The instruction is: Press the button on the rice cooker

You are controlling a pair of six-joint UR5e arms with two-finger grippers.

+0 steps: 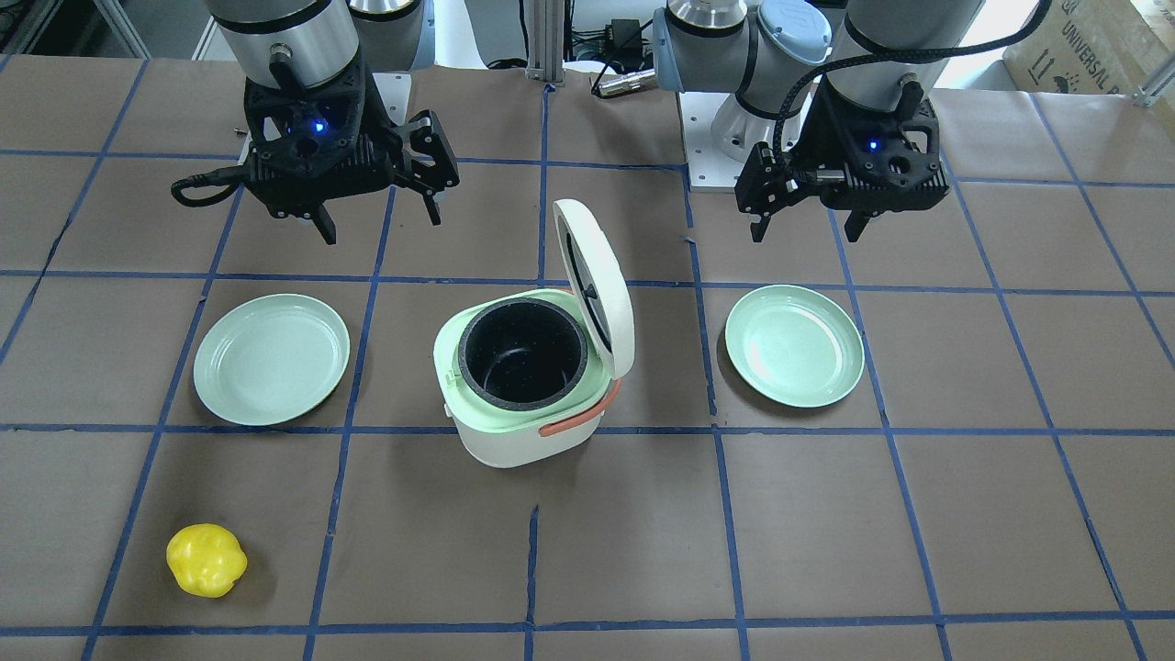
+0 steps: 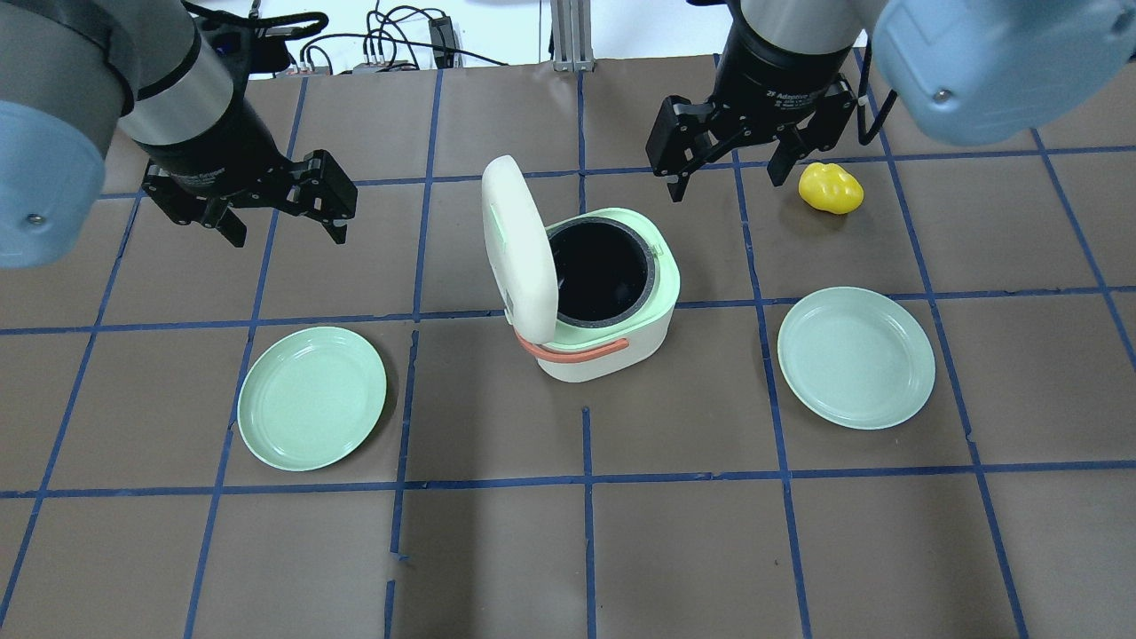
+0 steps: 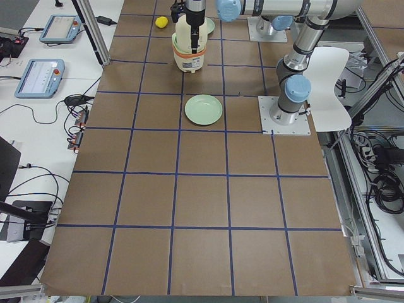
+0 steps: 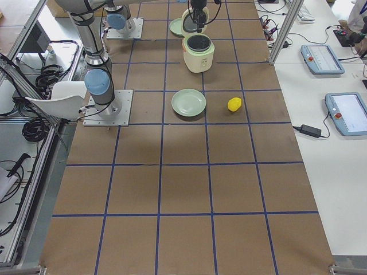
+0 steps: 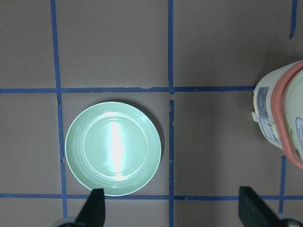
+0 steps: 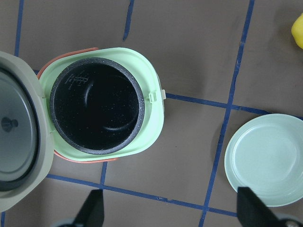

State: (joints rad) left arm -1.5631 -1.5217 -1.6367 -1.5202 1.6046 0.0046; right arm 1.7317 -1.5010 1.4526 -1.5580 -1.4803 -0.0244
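The rice cooker [image 1: 528,390] stands at the table's middle with its white lid [image 1: 595,285] swung up and open. Its black inner pot [image 2: 602,271] is empty. A small green latch tab [image 6: 152,96] sits on the rim. My left gripper [image 2: 275,209] hovers open and empty, to the left of the cooker in the overhead view. My right gripper [image 2: 729,173] hovers open and empty just beyond the cooker's far right side. The right wrist view looks down into the pot [image 6: 97,111]. The left wrist view shows a green plate and the cooker's side [image 5: 284,118].
One green plate [image 2: 312,397] lies on the left of the overhead view, below my left gripper. Another green plate [image 2: 855,357] lies on the right. A yellow pepper [image 2: 831,188] lies on the table just right of my right gripper.
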